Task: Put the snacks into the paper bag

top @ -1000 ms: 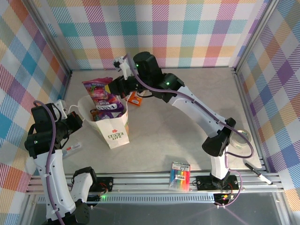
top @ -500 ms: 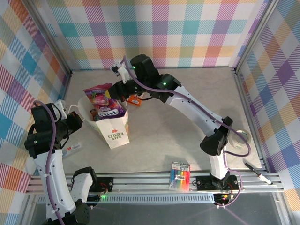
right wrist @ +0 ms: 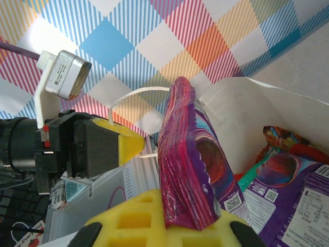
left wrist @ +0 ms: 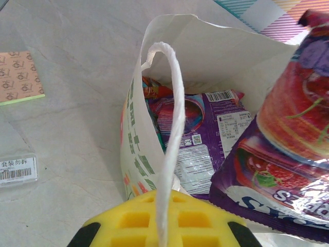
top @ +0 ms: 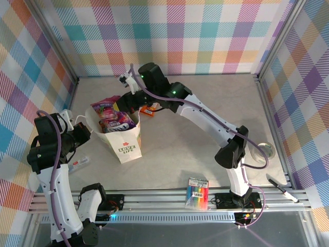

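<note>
Paper bag [top: 123,143]: upright on desk [top: 205,128], left of centre, mouth open. 
Status, left jaws: clamped fully shut on bag's white handle [left wrist: 174,118], on the bag's left side. 
Status, right jaws: closed tight on pink-purple packet [right wrist: 187,154], gripped at one edge, packet held on edge over bag mouth. 
Purple packet [left wrist: 203,139] lying inside bag; teal packet [right wrist: 254,176] edge visible beside it. 
Orange packet [top: 149,109] on desk just behind bag. 
Marker pack [top: 197,193] near front rail, well apart from bag.

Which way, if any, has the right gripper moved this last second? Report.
Yes. The right gripper, holding the pink-purple packet, moved down toward the paper bag.
</note>
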